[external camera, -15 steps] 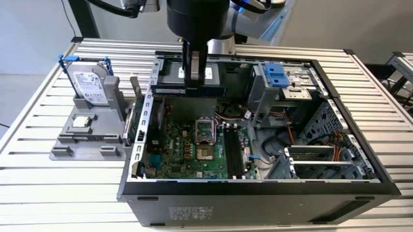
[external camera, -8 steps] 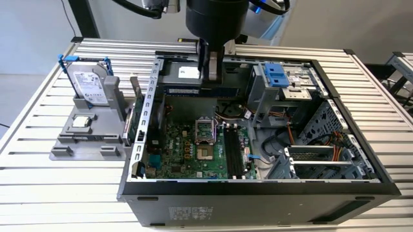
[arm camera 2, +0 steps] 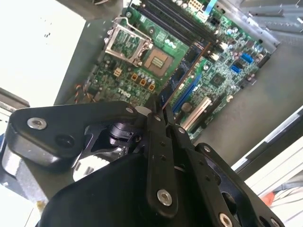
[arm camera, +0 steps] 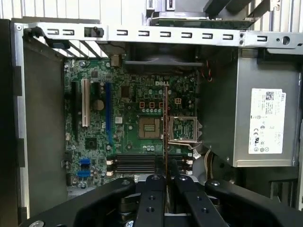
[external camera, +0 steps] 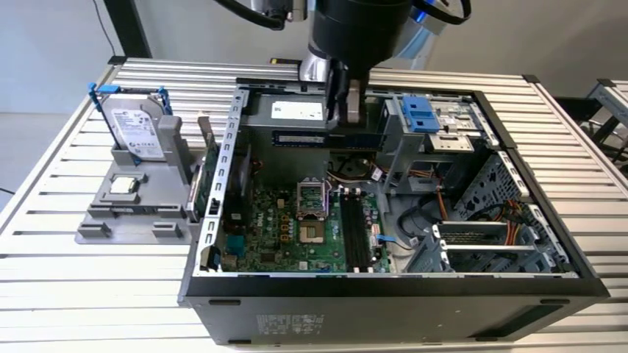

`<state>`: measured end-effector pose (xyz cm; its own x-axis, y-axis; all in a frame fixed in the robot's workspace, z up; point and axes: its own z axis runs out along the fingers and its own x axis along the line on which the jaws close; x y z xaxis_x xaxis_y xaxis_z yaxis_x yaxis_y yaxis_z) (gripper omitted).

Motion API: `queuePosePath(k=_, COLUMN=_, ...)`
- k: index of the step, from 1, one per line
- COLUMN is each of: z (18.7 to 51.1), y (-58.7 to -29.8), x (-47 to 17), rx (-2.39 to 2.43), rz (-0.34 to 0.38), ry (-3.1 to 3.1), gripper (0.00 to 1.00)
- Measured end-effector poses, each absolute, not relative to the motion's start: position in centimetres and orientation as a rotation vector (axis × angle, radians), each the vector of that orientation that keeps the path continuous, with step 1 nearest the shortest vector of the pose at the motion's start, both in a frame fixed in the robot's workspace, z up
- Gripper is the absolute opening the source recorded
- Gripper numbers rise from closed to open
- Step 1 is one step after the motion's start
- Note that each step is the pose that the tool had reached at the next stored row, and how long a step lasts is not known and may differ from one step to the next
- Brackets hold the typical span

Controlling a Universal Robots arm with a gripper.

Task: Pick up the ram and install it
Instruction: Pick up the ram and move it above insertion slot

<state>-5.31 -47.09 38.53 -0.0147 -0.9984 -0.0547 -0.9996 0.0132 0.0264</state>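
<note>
— Right, item one: the pincer (external camera: 348, 125)?
— Black, on the arm (external camera: 358, 29) that hangs over the far side of the open computer case (external camera: 393, 298). Its fingers (external camera: 354, 95) are pressed together on the ram (external camera: 302, 138), pinching it.
— Item two: the ram, location?
— In the air inside the case's open top. It lies level, running left to right across the exterior view, near the power supply (external camera: 297, 110) at the far wall. It is apart from the motherboard (external camera: 279, 235) below and not yet seated in the long black slots (external camera: 355, 235).
— Wrist views?
— In the first wrist view the ram (arm camera: 165, 127) shows edge-on, a thin line running out from the pincer (arm camera: 165, 178) in front of the motherboard. In the second wrist view the ram (arm camera 2: 183, 73) is a dark stick reaching out from the pincer (arm camera 2: 160, 111).
— Other stock?
— One hard drive (external camera: 132, 132) in a blue frame (external camera: 98, 92). It stands on a grey stand (external camera: 128, 206) on the table (external camera: 49, 294), at the exterior view's left of the case.
</note>
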Motion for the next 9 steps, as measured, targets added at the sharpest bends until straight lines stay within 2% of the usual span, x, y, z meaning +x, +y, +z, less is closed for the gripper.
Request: queuePosePath(k=9, z=38.5, y=-47.1, x=-2.4, rx=-2.192, rz=0.092, ry=2.223, gripper=0.00)
